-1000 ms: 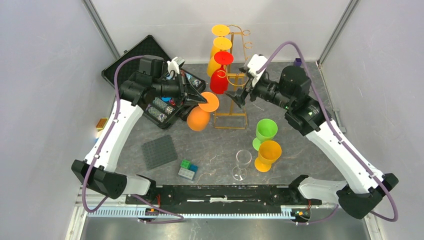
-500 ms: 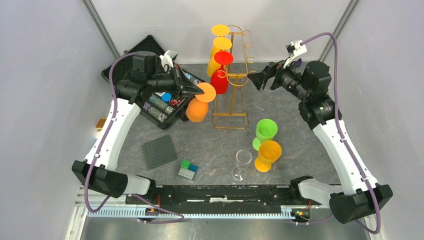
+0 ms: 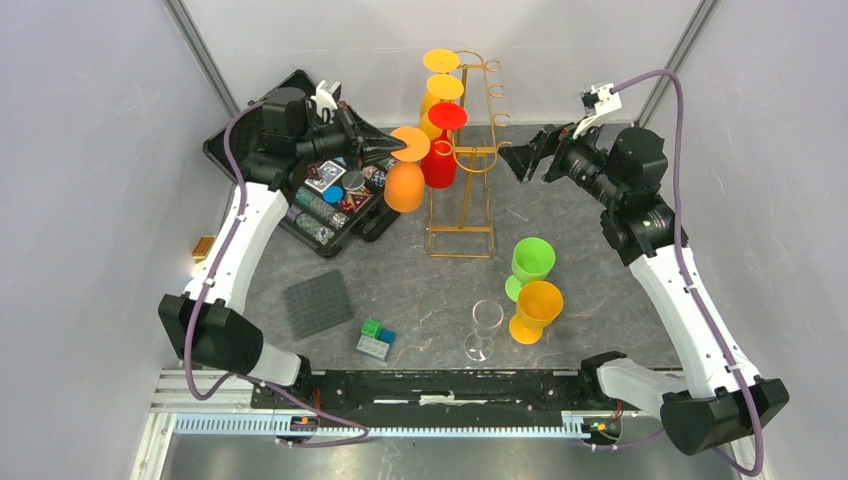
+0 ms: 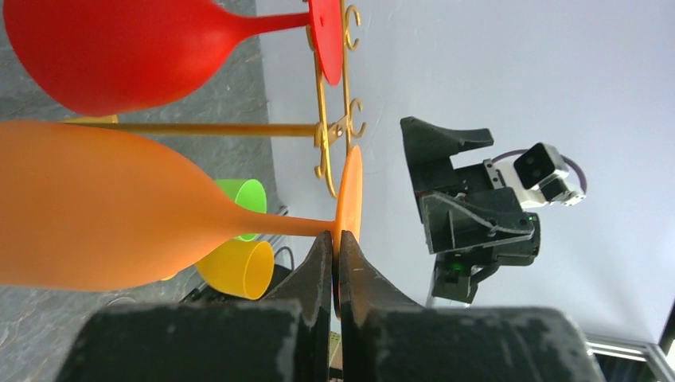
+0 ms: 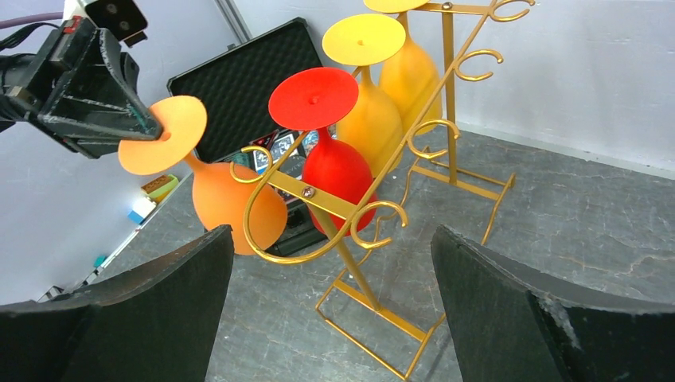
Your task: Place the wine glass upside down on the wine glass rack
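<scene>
From above, the left claw (image 3: 395, 150) is seen shut tight on the edge of the flat foot of the orange glass (image 3: 404, 187). The glass is held clear of the bench (image 3: 420, 290), hanging below the claw with its bowl down and its stem roughly upright. The rack (image 3: 462, 238) stands just ahead of the claw's tips. The right claw (image 3: 520, 160) is held wide open and empty on the rack's far side.

In the left wrist view, the foot is seen edge-on, pinched between the fingers (image 4: 318, 263). A free gold hook (image 4: 328, 163) lies just beyond it, and the red glass (image 4: 103, 48) hangs to one side.

In the right wrist view, the stem is judged to be just short of the lowest loop (image 5: 253, 163). The left claw is clearly the nearer one, so a short sideways slide is judged necessary.
</scene>
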Robot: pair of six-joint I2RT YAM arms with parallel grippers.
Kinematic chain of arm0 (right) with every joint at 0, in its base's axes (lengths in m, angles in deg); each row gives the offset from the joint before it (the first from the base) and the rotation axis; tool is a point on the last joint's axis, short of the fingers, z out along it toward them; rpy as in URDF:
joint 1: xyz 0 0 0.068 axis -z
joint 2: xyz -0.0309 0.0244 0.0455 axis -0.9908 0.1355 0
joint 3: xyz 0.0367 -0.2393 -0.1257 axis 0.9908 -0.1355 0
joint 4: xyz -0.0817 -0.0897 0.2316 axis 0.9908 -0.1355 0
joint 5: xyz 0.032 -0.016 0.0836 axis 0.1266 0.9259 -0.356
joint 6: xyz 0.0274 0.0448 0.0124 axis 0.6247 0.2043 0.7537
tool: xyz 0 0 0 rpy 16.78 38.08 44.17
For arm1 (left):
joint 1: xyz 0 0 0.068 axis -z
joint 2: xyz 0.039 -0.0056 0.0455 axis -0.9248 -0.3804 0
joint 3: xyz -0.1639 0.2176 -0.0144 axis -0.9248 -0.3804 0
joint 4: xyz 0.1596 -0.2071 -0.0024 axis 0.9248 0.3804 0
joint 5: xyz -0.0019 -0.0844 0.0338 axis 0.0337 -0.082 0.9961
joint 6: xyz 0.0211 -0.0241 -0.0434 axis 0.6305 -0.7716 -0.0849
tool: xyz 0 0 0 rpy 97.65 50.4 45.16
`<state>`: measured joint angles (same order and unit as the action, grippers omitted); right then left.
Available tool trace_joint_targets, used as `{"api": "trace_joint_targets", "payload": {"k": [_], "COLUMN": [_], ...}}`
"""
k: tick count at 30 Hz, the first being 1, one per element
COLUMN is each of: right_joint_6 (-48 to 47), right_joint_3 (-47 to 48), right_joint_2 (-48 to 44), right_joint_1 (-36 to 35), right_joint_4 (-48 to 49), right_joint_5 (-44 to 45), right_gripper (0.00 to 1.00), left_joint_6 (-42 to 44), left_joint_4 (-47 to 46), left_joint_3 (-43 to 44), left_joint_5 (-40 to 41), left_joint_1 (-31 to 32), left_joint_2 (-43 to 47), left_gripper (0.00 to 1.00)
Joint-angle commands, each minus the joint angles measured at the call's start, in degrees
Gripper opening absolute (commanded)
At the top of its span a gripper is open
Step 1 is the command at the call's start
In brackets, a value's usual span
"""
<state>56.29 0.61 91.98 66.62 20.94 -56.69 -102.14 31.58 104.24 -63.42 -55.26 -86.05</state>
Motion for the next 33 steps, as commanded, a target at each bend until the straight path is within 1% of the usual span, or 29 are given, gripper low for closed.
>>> {"api": "trace_joint_targets", "payload": {"k": [1, 7, 17, 33], "right_joint_6": [0.3, 0.2, 0.3, 0.5], "right_joint_3": [0.2, 0.2, 0.2, -0.5], "right_joint_2": [-0.9, -1.1, -1.0, -1.1], "right_joint_1": [0.3, 0.3, 0.3, 0.3], "right_joint_4": [2.3, 2.0, 2.0, 2.0], "right_joint_5": [0.8, 0.8, 0.7, 0.7], "right_gripper": [0.98, 0.98, 0.98, 0.98], "left_joint_6": [-6.9, -8.7, -9.4, -9.7], "left_joint_4": [-9.5, -11.4, -12.3, -12.4], "left_joint_3": [2.0, 4.0, 5.4, 4.9], "left_joint_5": [-0.1, 0.7, 2.1, 3.7], "left_joint_1": [-0.2, 0.3, 3.1, 6.6], "left_joint_2": [-2.1, -4.8, -6.9, -7.1], "left_gripper": [0.02, 0.02, 0.02, 0.02]}}
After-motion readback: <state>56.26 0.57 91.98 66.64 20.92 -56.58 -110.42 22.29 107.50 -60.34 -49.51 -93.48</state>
